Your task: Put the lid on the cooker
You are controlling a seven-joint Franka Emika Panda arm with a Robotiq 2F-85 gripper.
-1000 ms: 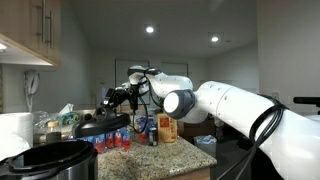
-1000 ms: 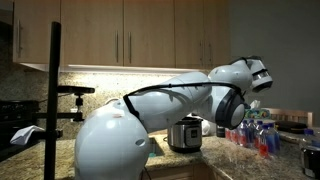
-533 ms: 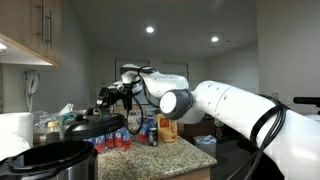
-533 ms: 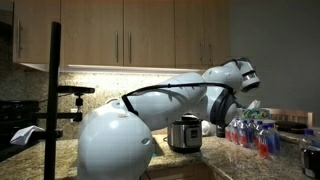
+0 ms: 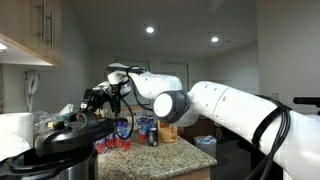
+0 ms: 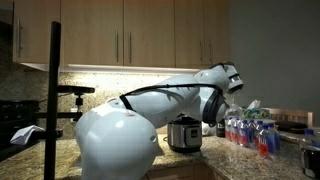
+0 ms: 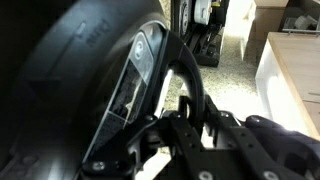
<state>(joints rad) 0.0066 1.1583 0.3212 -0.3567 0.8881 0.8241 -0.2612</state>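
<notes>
My gripper [image 5: 92,103] is shut on the handle of the round black lid [image 5: 70,133] and holds it just above the cooker [image 5: 55,160], which stands at the near left with its black rim and steel body. In the wrist view the lid [image 7: 70,70] fills the left side, and its handle bar [image 7: 185,80] runs down between my fingers [image 7: 190,125]. In an exterior view the cooker [image 6: 186,134] stands on the counter behind my arm; the lid is hidden there.
Several small bottles with blue caps [image 5: 125,140] and an orange carton [image 5: 167,128] stand on the speckled counter [image 5: 185,158] behind the cooker. The bottles also show in an exterior view [image 6: 250,133]. Wall cabinets [image 6: 150,35] hang above. A black camera stand [image 6: 52,100] is nearby.
My gripper has carried the lid leftward, from in front of the bottles to just above the cooker.
</notes>
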